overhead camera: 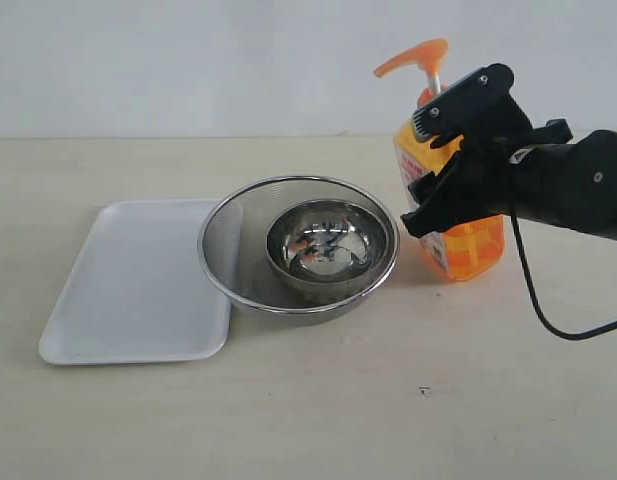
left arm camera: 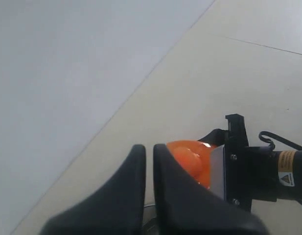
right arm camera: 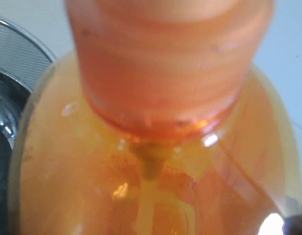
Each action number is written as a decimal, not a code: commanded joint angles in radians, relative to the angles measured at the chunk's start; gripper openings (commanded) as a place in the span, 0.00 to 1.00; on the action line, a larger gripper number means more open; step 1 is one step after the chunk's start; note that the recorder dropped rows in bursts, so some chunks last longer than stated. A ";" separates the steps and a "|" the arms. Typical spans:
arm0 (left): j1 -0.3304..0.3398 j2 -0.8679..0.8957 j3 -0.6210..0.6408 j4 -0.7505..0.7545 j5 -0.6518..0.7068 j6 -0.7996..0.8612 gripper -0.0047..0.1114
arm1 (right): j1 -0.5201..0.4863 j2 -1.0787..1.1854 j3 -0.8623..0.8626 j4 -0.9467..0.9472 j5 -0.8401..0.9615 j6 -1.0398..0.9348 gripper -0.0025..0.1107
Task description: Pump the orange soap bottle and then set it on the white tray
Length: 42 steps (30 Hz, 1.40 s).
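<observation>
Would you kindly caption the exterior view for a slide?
The right gripper straddles the orange soap bottle beside nested steel bowls; the white tray lies left of them.

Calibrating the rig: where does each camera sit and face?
Exterior: off the arms, facing across the table at white tray, mesh bowl, orange soap bottle; right gripper shows.
Left wrist: above, looking down past its shut fingers at the pump head.
Right wrist: pressed against the bottle's neck; no fingers clearly visible.
All share the bottle.
</observation>
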 commanded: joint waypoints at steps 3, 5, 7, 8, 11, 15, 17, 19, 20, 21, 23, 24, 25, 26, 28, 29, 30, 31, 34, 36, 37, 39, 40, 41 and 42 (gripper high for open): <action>-0.003 -0.034 0.003 0.036 0.012 -0.016 0.08 | 0.001 0.012 0.015 0.006 0.076 0.062 0.02; -0.003 -0.043 0.003 0.039 0.013 -0.016 0.08 | 0.001 0.002 0.015 0.006 0.076 0.074 0.02; -0.003 -0.050 0.003 0.044 0.017 -0.016 0.08 | 0.001 -0.016 0.015 0.006 0.076 0.090 0.02; -0.003 -0.051 0.003 0.049 0.020 -0.018 0.08 | 0.001 -0.024 0.015 0.006 0.076 0.092 0.02; -0.003 -0.059 0.003 0.052 0.022 -0.020 0.08 | 0.001 -0.041 0.015 0.008 0.075 0.094 0.02; -0.003 -0.074 0.003 0.053 0.029 -0.020 0.08 | 0.001 -0.042 0.015 0.045 0.074 0.096 0.02; -0.003 -0.081 0.003 0.057 0.035 -0.020 0.08 | 0.001 -0.042 0.015 0.061 0.070 0.096 0.02; -0.003 -0.092 0.003 0.064 0.047 -0.020 0.08 | 0.001 -0.042 0.015 0.065 0.065 0.099 0.02; -0.003 -0.096 0.003 0.071 0.054 -0.020 0.08 | 0.001 -0.042 0.015 0.075 0.062 0.099 0.02; -0.003 -0.104 0.003 0.073 0.063 -0.020 0.08 | 0.001 -0.042 0.015 0.092 0.058 0.099 0.02; -0.003 -0.114 0.003 0.081 0.072 -0.020 0.08 | 0.001 -0.042 0.015 0.114 0.053 0.099 0.02; -0.003 -0.120 0.003 0.091 0.077 -0.020 0.08 | 0.001 -0.042 0.015 0.116 0.053 0.099 0.02; -0.003 -0.124 0.003 0.097 0.080 -0.020 0.08 | 0.001 -0.042 0.015 0.116 0.051 0.099 0.02; -0.003 -0.132 0.003 0.100 0.082 -0.024 0.08 | 0.001 -0.042 0.015 0.116 0.051 0.099 0.02; -0.003 -0.143 0.003 0.107 0.093 -0.036 0.08 | 0.001 -0.042 0.015 0.121 0.051 0.101 0.02; -0.003 -0.144 0.003 0.111 0.099 -0.039 0.08 | 0.001 -0.042 0.015 0.128 0.051 0.103 0.02; -0.003 -0.150 0.003 0.114 0.110 -0.039 0.08 | 0.001 -0.042 0.015 0.141 0.051 0.103 0.02; -0.003 -0.154 0.003 0.127 0.123 -0.044 0.08 | 0.001 -0.042 0.015 0.145 0.051 0.103 0.02; -0.003 -0.168 0.003 0.168 0.159 -0.071 0.08 | 0.001 -0.042 0.015 0.153 0.051 0.103 0.02; -0.003 -0.179 0.003 0.185 0.177 -0.077 0.08 | 0.001 -0.042 0.015 0.164 0.051 0.103 0.02; -0.003 -0.184 0.003 0.195 0.183 -0.081 0.08 | 0.001 -0.042 0.015 0.164 0.051 0.103 0.02; -0.003 -0.199 0.003 0.211 0.190 -0.090 0.08 | 0.001 -0.042 0.015 0.164 0.051 0.103 0.02; -0.003 -0.208 0.003 0.216 0.190 -0.097 0.08 | 0.001 -0.042 0.015 0.164 0.051 0.103 0.02; -0.003 -0.214 0.003 0.222 0.190 -0.107 0.08 | 0.001 -0.042 0.015 0.164 0.051 0.103 0.02; -0.003 -0.222 0.003 0.232 0.190 -0.114 0.08 | 0.001 -0.042 0.015 0.164 0.051 0.103 0.02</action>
